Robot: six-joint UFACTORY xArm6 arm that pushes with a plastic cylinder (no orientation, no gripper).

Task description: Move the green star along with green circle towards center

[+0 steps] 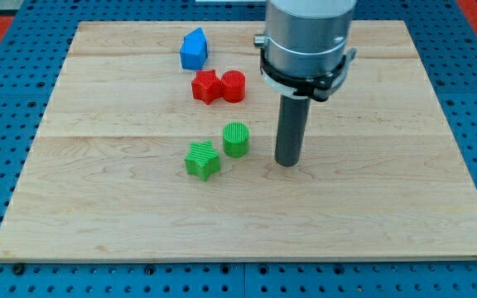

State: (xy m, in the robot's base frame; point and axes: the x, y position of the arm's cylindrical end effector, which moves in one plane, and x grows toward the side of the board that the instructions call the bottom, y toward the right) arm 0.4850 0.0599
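The green star [202, 160] lies on the wooden board [371, 207] a little left of the board's middle. The green circle [236, 139] stands just to its upper right, almost touching it. My tip [287, 163] rests on the board to the right of the green circle, a short gap away, and touches neither green block. The rod rises from the tip to the arm's grey housing at the view's top.
A red star [207, 86] and a red circle [233, 86] sit side by side above the green blocks. A blue cube and a blue triangle touching behind it lie near the board's top edge. Blue pegboard surrounds the board.
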